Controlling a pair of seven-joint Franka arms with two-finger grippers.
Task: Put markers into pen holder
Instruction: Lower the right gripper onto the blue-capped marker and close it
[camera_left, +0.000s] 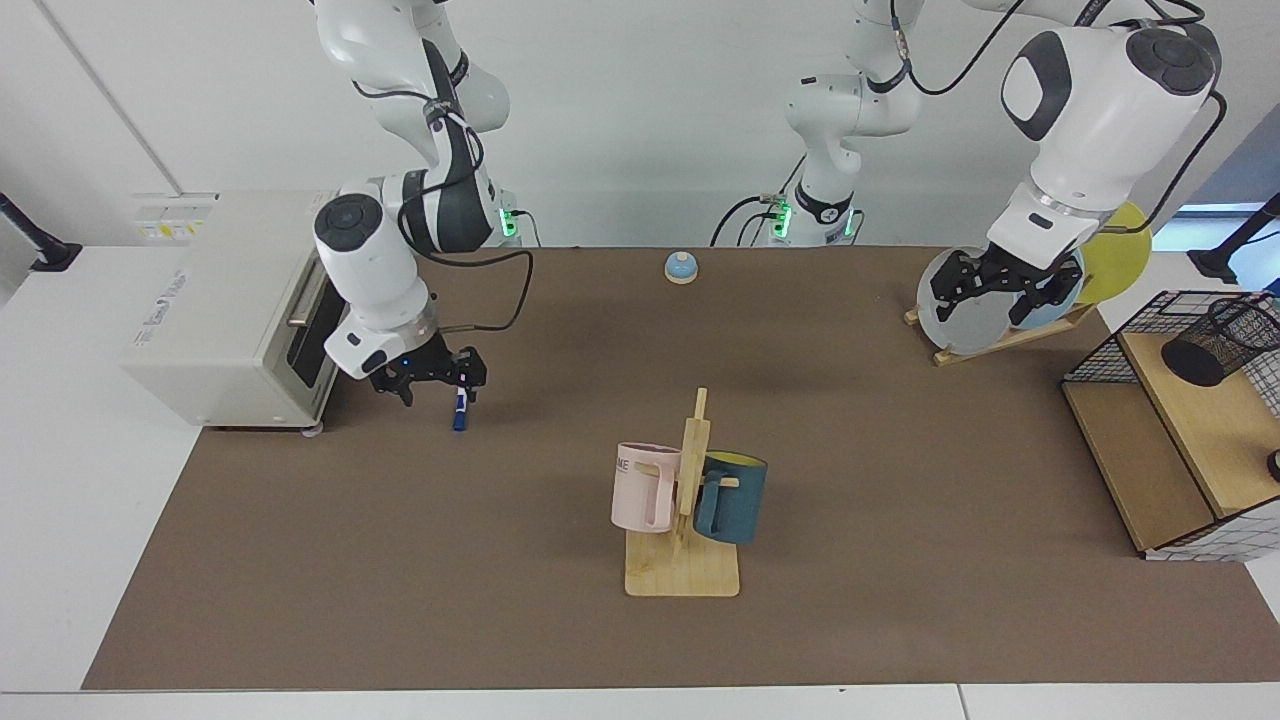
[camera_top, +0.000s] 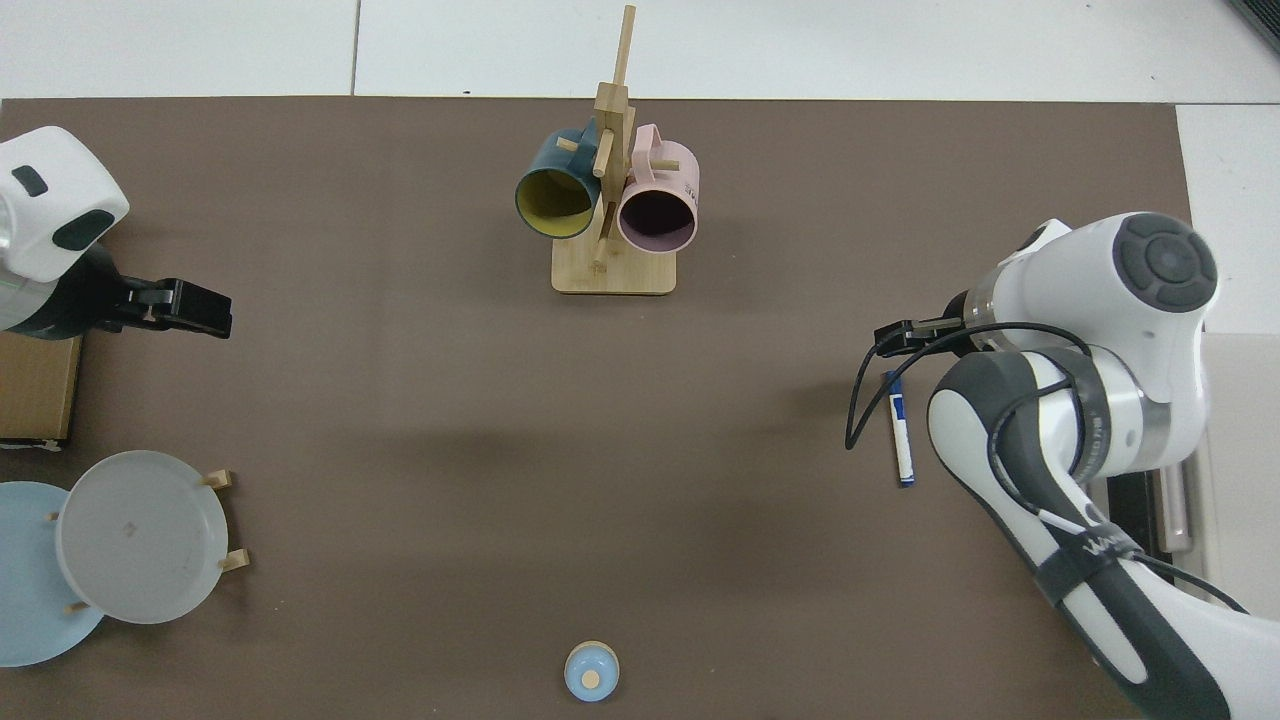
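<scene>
The right gripper (camera_left: 432, 384), jaws spread, hangs over the marker (camera_left: 459, 412), whose length runs near-to-far on the tabletop (camera_left: 640, 640); the left gripper (camera_left: 992, 292), jaws spread, waits far off.

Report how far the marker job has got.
Nothing is done yet: the marker lies on the mat and the pen holder sits on the wire rack. In hand: the right gripper is low over the marker, open. The left gripper waits by the plates. Grasp, carry and drop remain.
</scene>
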